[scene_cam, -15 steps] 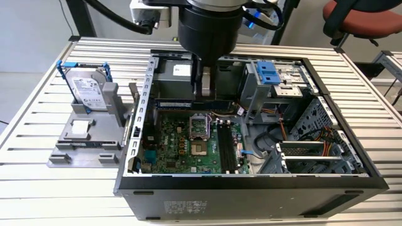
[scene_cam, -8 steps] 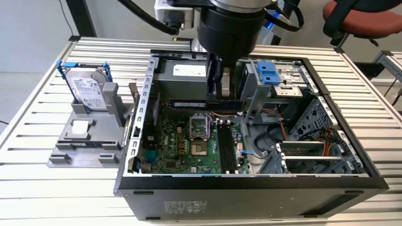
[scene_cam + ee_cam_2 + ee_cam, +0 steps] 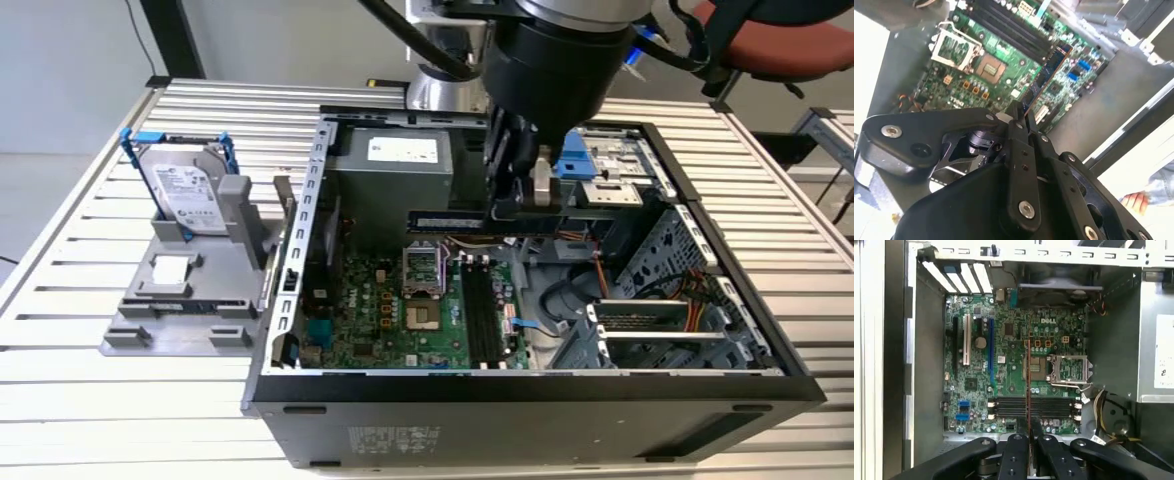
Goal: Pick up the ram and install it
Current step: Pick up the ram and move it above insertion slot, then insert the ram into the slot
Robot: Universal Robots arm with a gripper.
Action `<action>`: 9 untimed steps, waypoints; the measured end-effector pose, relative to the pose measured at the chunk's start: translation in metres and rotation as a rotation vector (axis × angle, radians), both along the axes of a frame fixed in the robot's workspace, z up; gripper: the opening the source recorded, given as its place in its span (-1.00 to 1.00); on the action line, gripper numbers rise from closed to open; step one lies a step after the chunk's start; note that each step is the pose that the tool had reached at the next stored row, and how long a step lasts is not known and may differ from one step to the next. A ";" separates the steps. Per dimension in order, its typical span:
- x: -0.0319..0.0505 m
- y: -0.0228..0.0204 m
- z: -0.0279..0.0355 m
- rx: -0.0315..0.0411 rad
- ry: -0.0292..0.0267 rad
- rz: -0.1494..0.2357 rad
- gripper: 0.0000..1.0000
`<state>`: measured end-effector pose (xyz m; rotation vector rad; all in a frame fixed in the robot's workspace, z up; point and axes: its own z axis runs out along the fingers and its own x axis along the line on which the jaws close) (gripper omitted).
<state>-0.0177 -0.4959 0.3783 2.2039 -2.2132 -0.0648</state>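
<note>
Two black fingers [image 3: 1015, 455] of the end effector [image 3: 1028, 436] are clenched on the ram [image 3: 1027, 385], and they grip it near its middle. In the first wrist view the ram is seen from its edge, as one thin line, so its chips cannot be made out. The line runs out from the fingertips and crosses the black memory slots [image 3: 1009, 407] at a right angle. In the second wrist view the ram shows a little of its flat side and slants away over the green motherboard [image 3: 1014, 75].

The exterior view gives what both wrist views do not. The ram hangs level in the air inside the open computer case [image 3: 534, 410] and sticks out from the fingertips on both sides. It is above the board and sits in no slot. The arm [image 3: 561, 50] is cut off at the upper edge and covers part of the case behind it.

Farther off, on the slatted surface [image 3: 80, 400], a hard drive [image 3: 187, 185] in a blue frame stands in a grey holder [image 3: 187, 300], beside the case at the exterior view's left.
</note>
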 end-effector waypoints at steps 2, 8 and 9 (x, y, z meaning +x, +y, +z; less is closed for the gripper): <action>0.0077 0.0000 0.0000 0.0000 0.0004 0.000 -1.00; 0.0313 0.0001 0.0000 -0.0001 0.0014 0.000 -1.00; 0.0342 0.0000 0.0000 0.0000 0.0014 0.000 -1.00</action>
